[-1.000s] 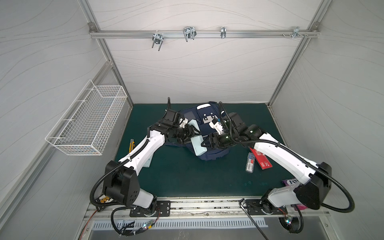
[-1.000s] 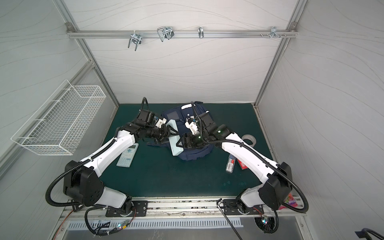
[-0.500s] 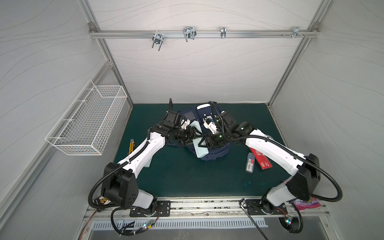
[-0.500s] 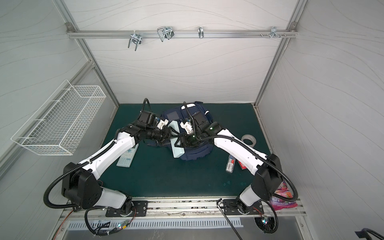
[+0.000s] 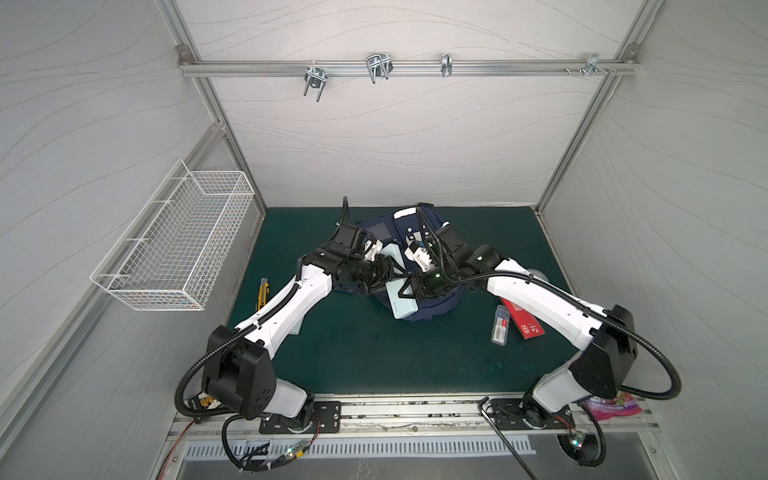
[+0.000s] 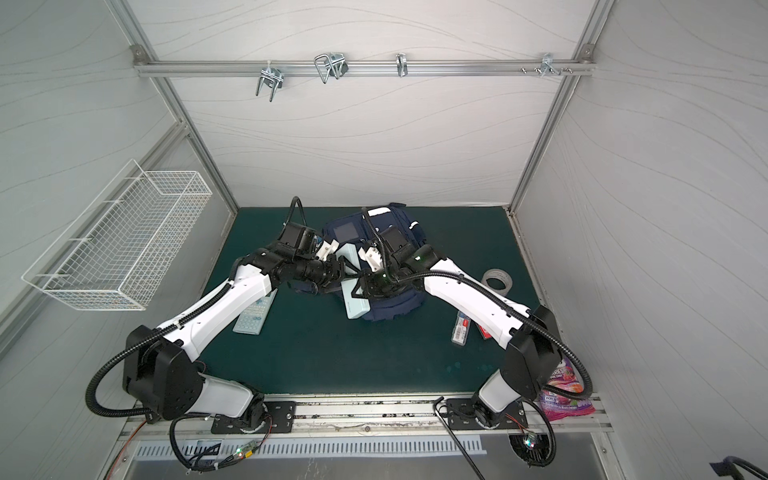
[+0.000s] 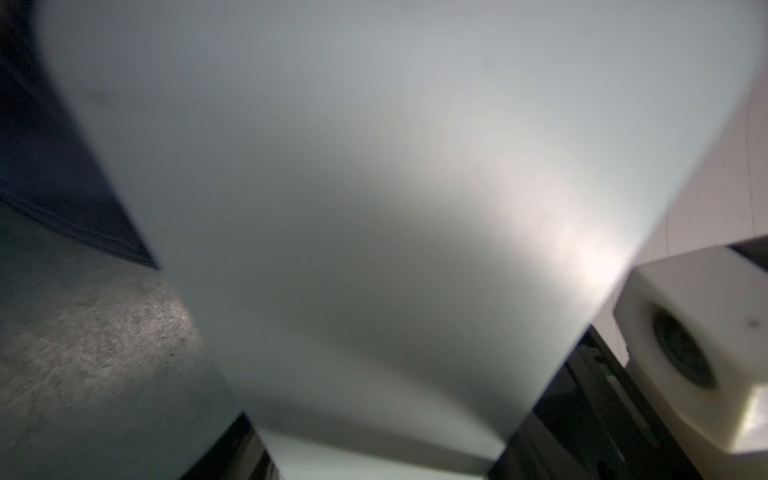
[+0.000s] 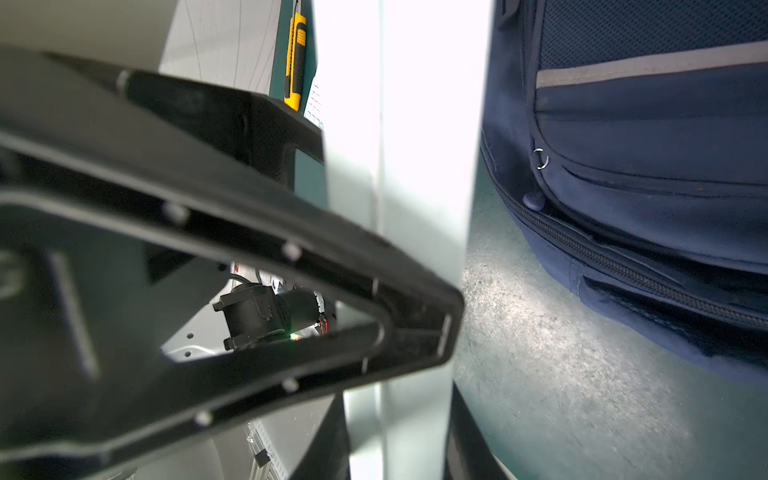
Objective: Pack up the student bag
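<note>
Lying nearest, well in front of the student bag (image 5: 438,305) and to its right, a purple snack pouch (image 6: 561,392) sits on the metal rail (image 6: 374,411); on the green mat (image 5: 374,353) a calculator (image 6: 254,311) lies at the bag's front left, a clear case (image 5: 500,330) and a red packet (image 5: 526,326) at its front right; a yellow knife (image 5: 263,291) lies left of the bag; a pale green box (image 5: 402,306) stands just beside the bag's front-left side; the right gripper (image 5: 409,289) is pinched narrow on that box, one black finger (image 8: 249,232) flat on its face; the left gripper (image 5: 390,275) meets the box from the bag's left, and whether it grips cannot be told; the navy bag itself lies toward the mat's far edge; a tape roll (image 6: 496,280) rests near its right.
</note>
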